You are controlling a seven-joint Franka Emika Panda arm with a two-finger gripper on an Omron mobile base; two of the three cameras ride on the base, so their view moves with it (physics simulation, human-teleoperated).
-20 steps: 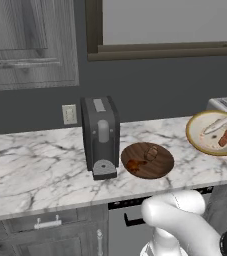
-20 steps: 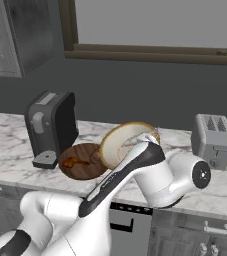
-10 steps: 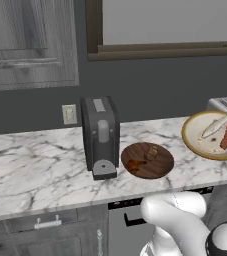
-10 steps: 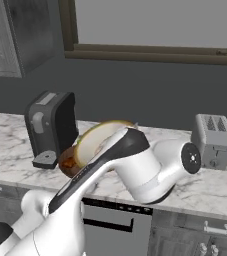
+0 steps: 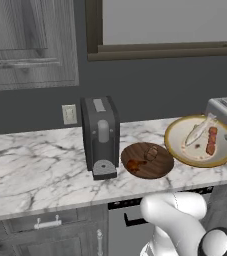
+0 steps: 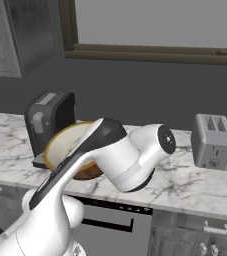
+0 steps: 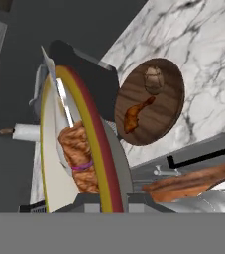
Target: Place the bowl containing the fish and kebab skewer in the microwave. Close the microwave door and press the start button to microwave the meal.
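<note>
You have the bowl pinched by its rim, lifted.
It tilts above the counter, right of the coffee machine, fish and kebab skewer inside; gripper nearly closed.

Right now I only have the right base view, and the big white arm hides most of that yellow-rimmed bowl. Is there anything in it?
Observer: Yes. From the left base view, the bowl holds a pale fish and a kebab skewer, side by side.
Operator: And the brown thing peeking out under the arm?
Observer: A round wooden dish on the counter, beside the coffee machine, with two small bits of food on it.
</note>
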